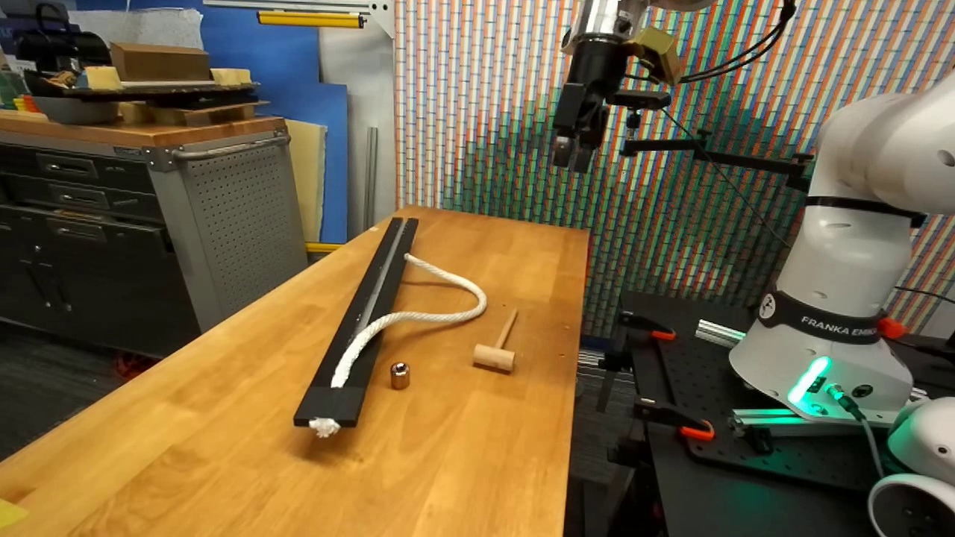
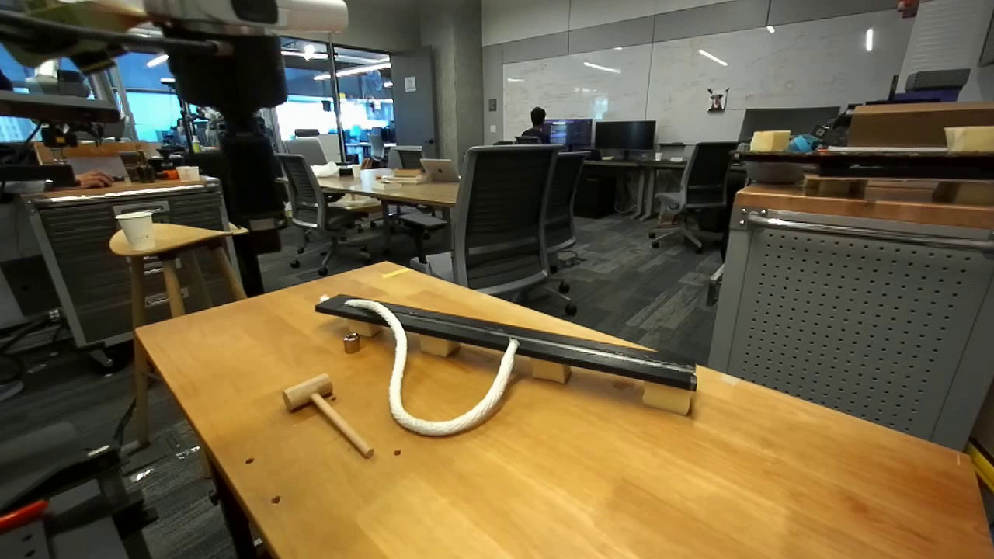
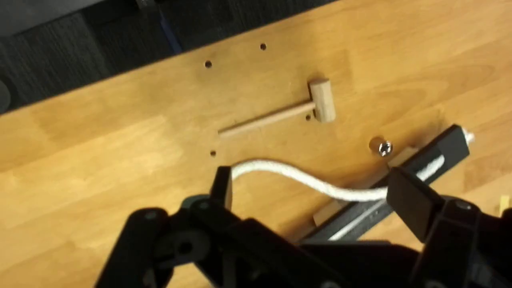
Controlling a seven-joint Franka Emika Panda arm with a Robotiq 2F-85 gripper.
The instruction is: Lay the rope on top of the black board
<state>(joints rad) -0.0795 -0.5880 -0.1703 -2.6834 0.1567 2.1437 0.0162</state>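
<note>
The white rope [image 1: 448,317] starts on one end of the long black board [image 1: 384,294]; a frayed white tuft sticks out past that end. From there the rope [image 2: 435,427] leaves the board [image 2: 590,359] in a wide loop over the table and comes back to touch the board's side edge near mid-length. The rope [image 3: 304,176] and board [image 3: 372,223] also show in the wrist view, partly hidden by the fingers. My gripper [image 1: 573,156] hangs high above the table, apart from both. In the wrist view my gripper [image 3: 310,176] is wide open with nothing held.
A small wooden mallet [image 1: 494,358] lies beside the rope loop. A shiny metal knob [image 1: 400,375] stands close to the board's rope end. Several wooden blocks [image 2: 551,371] hold the board above the table [image 2: 699,481]. A grey cabinet [image 1: 231,201] stands past the table edge.
</note>
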